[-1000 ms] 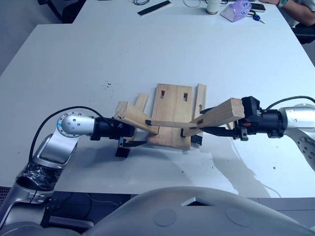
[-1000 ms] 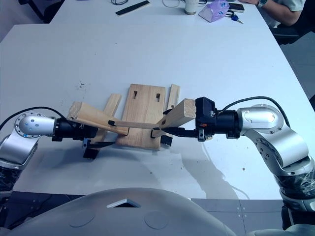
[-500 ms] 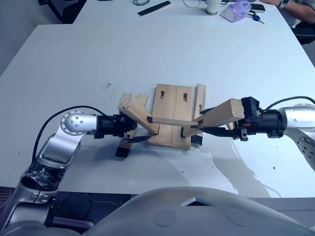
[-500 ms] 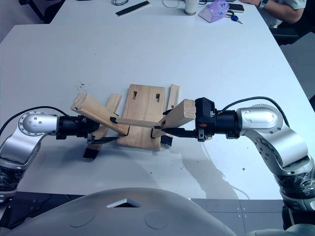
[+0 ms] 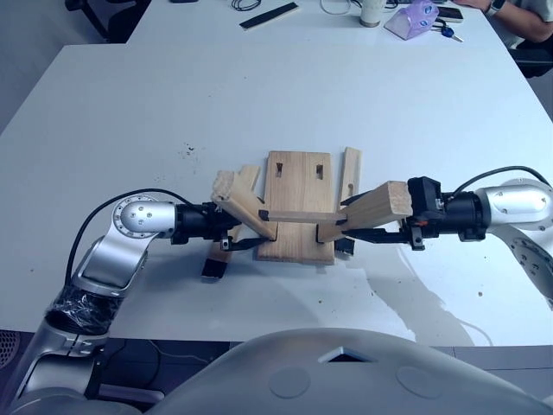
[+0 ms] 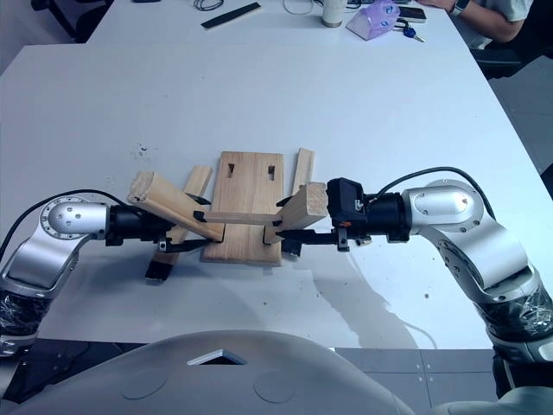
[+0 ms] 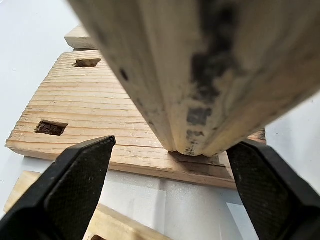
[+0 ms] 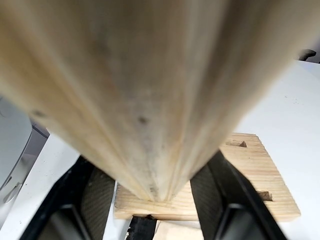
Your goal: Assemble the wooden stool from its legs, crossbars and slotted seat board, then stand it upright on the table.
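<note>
Wood fills both grips. My left gripper (image 5: 257, 230) is clamped on the left leg (image 5: 244, 206), held tilted above the table (image 5: 259, 95). A crossbar (image 5: 302, 216) spans from it to the right leg (image 5: 373, 207), clenched in my right gripper (image 5: 333, 223). The slotted seat board (image 5: 298, 177) lies flat beneath them, with a loose leg (image 5: 350, 169) just beside its right edge.

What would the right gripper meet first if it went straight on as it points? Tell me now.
Probably the left gripper and the leg it holds, facing the right gripper; the seat board lies just below that line, but the clearance is unclear.
</note>
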Available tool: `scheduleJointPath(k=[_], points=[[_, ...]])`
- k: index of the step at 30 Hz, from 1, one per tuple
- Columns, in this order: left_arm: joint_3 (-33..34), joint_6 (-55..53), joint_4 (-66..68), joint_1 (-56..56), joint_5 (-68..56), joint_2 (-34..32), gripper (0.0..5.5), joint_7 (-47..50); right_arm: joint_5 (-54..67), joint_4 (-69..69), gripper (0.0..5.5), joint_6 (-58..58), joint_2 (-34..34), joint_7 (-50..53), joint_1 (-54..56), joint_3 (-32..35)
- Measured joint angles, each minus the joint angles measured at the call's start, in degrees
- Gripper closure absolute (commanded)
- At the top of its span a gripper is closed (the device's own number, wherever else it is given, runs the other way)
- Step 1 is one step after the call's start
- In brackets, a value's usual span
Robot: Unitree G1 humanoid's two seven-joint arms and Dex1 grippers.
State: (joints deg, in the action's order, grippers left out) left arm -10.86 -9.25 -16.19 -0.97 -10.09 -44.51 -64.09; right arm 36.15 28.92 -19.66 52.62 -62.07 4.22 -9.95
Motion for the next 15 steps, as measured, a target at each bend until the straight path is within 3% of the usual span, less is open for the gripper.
scheduleJointPath(k=[15], points=[[-0.32, -7.61, -3.49, -0.48, 1.34, -0.19, 1.49, 2.79, -0.01, -10.56, 3.46, -7.05, -3.19, -2.99, 13.12, -5.87]])
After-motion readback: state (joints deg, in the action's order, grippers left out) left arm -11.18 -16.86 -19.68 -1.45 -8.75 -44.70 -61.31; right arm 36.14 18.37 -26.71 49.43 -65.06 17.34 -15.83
